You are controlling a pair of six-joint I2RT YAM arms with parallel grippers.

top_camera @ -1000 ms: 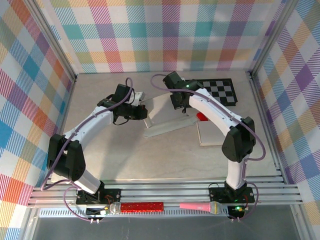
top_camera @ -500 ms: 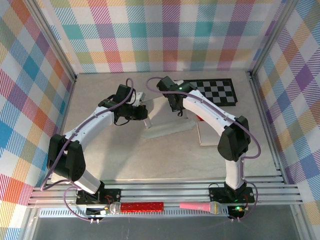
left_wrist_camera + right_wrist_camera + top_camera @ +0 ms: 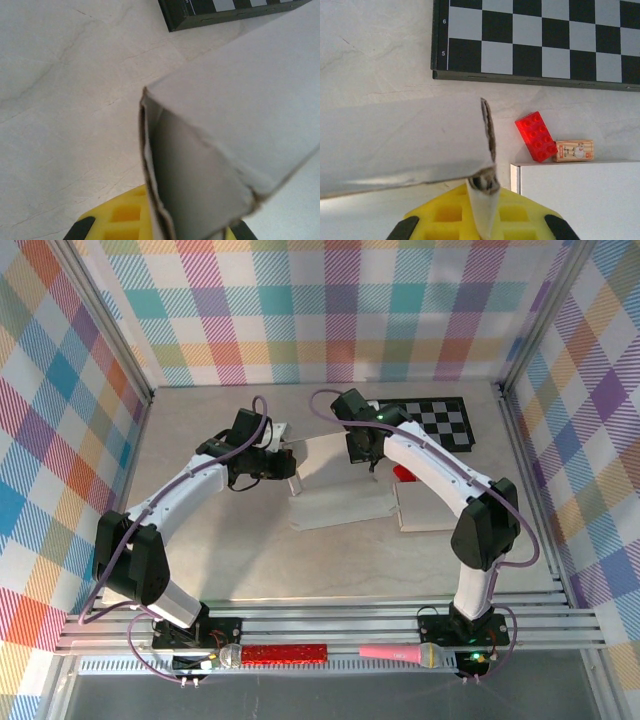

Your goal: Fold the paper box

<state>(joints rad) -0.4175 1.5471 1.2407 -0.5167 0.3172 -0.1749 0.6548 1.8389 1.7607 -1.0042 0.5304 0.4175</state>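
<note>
The chessboard [image 3: 535, 35], lying by the far right corner of the table [image 3: 240, 550], carries the only figures that can be read. In the right wrist view a pale "6" and, just below it, a pale "5" stand on the board's dark border strip, each beside its own row of squares, at the left side of the board as that view shows it. The small wooden block [image 3: 574, 150] touching the red brick [image 3: 536, 136] bears a printed picture, but any lettering on it is too small to make out.
</note>
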